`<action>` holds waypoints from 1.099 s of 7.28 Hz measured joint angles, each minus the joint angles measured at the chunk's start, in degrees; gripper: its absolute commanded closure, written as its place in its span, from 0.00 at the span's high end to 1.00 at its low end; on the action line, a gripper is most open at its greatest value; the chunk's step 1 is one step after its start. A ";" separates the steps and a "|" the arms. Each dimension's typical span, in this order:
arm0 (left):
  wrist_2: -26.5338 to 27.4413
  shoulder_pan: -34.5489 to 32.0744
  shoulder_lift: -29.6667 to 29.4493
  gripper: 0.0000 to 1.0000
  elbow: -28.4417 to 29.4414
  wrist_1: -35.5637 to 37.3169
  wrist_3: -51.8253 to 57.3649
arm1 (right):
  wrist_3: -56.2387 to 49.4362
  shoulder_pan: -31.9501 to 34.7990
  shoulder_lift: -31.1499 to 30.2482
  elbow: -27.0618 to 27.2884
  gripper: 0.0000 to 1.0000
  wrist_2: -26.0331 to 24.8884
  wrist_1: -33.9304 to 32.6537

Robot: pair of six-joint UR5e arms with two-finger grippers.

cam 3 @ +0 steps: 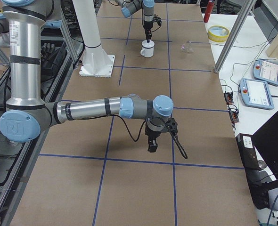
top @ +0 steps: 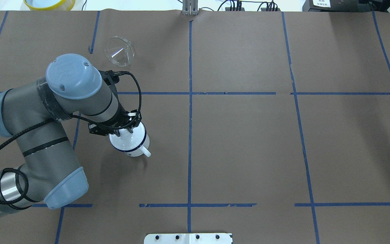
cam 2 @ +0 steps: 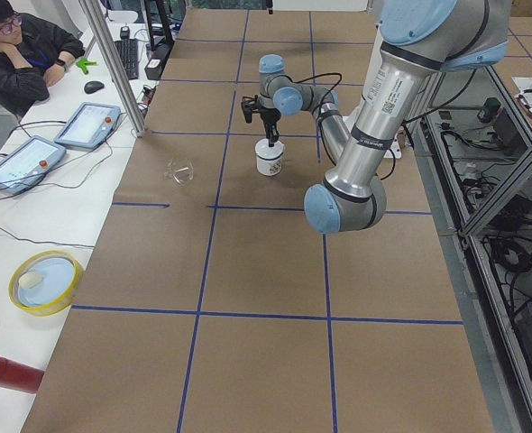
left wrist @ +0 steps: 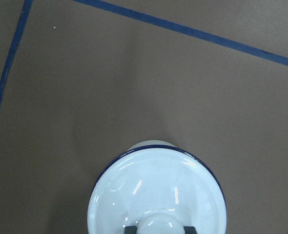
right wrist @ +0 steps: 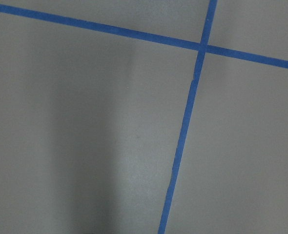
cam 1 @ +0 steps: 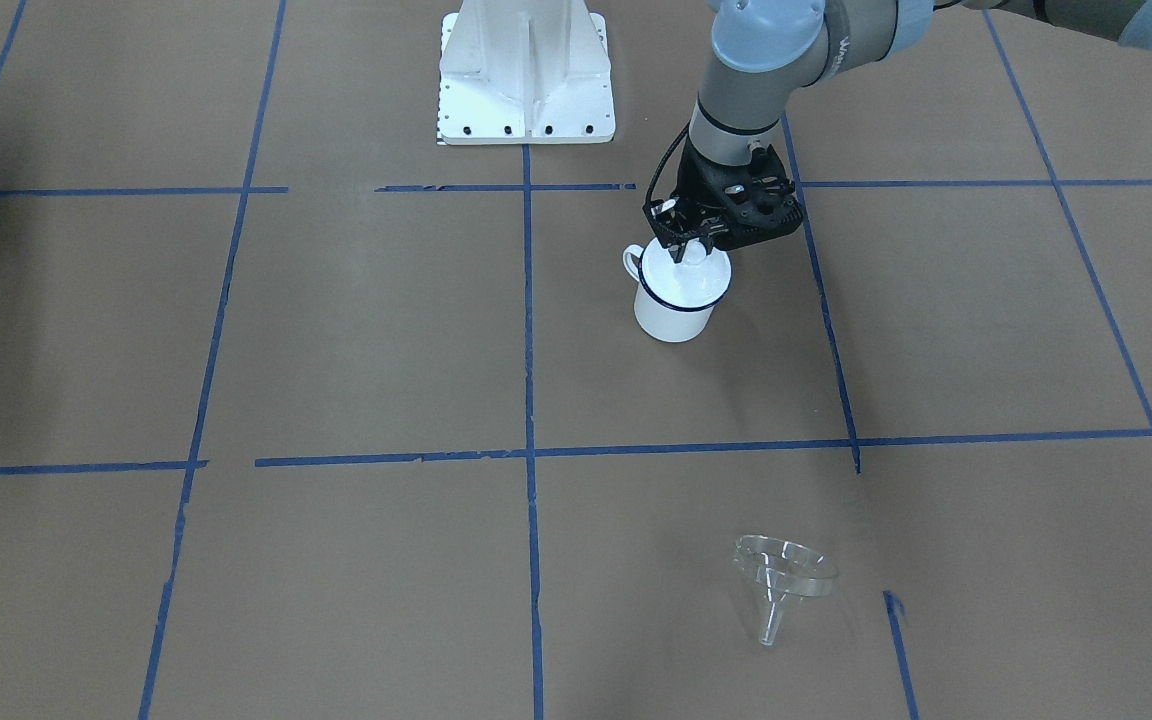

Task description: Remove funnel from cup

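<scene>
The table [top: 249, 152] is covered with brown paper, and blue tape lines [top: 190, 135] divide it into large squares. My left arm [top: 46, 112] reaches over the left half of it and bends down above the cup. My right arm [cam 3: 87, 109] stretches over the other end of the table, far from everything else. My white base [cam 1: 526, 75] stands at the table's edge on my side.

My left gripper [cam 1: 688, 246] points straight down on the top of the cup [cam 1: 673, 315]. The cup stands upright on the paper, white with a dark blue rim. Its small handle [cam 1: 632, 262] points toward my base and the middle of the table. A white round lid [left wrist: 158, 190] sits on the cup and covers its opening. My two dark fingers [left wrist: 131, 228] are clenched on the round knob [left wrist: 158, 225] of this lid, one at each side, both touching it.

My right gripper [cam 3: 151, 146] hangs well above bare paper. I see it only from the side camera, so I cannot tell if its jaws are released or clenched.

The funnel [cam 1: 784, 570] is not in the cup. It lies on its side on the paper, well apart from the cup, near the far edge of the table on my left half. Its wide mouth is tilted up and its short spout points away from me. Nothing touches it.
</scene>
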 measured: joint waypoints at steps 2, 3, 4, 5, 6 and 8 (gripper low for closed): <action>0.00 0.01 -0.09 1.00 -0.11 -0.02 0.17 | 0.00 0.00 0.00 0.00 1.00 0.00 0.00; 0.20 0.00 0.01 1.00 -0.26 -0.03 0.40 | 0.00 0.00 0.00 0.00 1.00 0.00 0.00; 0.32 -0.16 0.24 1.00 -0.65 -0.03 0.80 | 0.02 0.00 0.00 0.00 1.00 0.00 0.00; 0.34 -0.91 0.55 1.00 -1.59 -0.01 2.71 | 0.00 0.00 0.00 0.00 1.00 0.00 0.00; 0.12 -3.81 1.67 1.00 -3.07 -0.06 8.33 | -0.01 0.00 0.00 0.00 1.00 0.00 0.00; -5.40 -16.44 7.76 1.00 -4.01 -0.30 29.84 | -0.02 0.00 0.00 0.00 1.00 0.00 0.00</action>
